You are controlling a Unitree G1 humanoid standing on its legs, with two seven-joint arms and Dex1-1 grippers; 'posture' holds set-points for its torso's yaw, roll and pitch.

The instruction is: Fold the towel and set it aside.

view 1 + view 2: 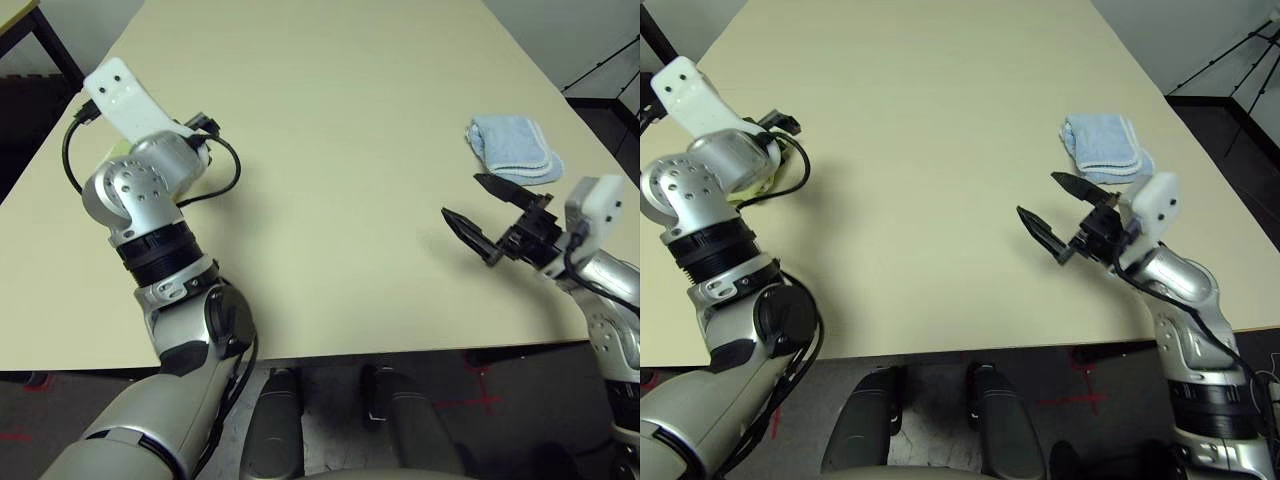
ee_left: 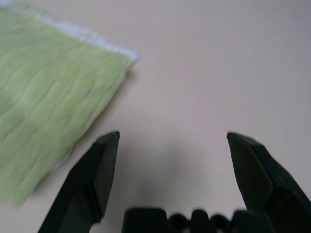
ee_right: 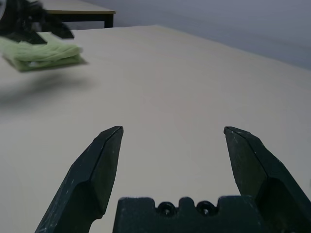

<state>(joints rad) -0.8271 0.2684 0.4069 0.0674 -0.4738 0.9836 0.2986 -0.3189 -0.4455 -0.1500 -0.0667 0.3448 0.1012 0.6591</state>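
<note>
Green towel [image 3: 41, 54]: folded into a layered stack, lying flat near the table's left edge, just beside the left gripper [image 2: 172, 141], free of both; judged folded and set aside, little or nothing left to do. Left gripper spread wide and empty over bare table [image 1: 330, 150]; right gripper [image 1: 478, 212] likewise spread, empty, well apart on the opposite side. 1 small blue folded towel [image 1: 515, 147] near the right gripper; nothing in the way.

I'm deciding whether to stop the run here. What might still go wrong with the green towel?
The folded green towel lies right beside the open left gripper, so a finger could catch it and undo the fold. In the head views the left arm hides most of it, so judging its placement is hard.
</note>
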